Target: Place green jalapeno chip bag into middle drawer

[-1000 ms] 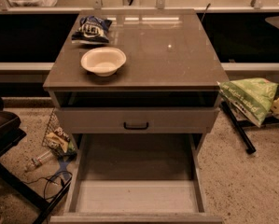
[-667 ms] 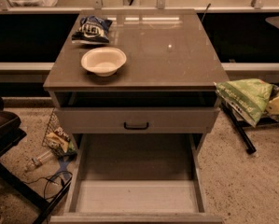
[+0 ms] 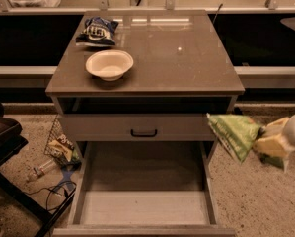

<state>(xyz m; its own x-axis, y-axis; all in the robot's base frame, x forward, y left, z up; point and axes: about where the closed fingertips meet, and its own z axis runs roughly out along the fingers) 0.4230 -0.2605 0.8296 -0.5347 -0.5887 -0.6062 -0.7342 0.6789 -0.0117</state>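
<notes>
Camera view: the gripper (image 3: 268,145), clamped on the green jalapeno chip bag (image 3: 234,135) beyond the middle drawer's (image 3: 144,209) right edge, could snag that wall.

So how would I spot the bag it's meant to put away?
Start at the brown-topped cabinet in the middle. Just off its right side, level with the closed drawer front, the green jalapeno chip bag hangs in the air, held by the claw at the right edge. It is light green and crinkled, unlike the dark blue chip bag lying on the cabinet top.
</notes>
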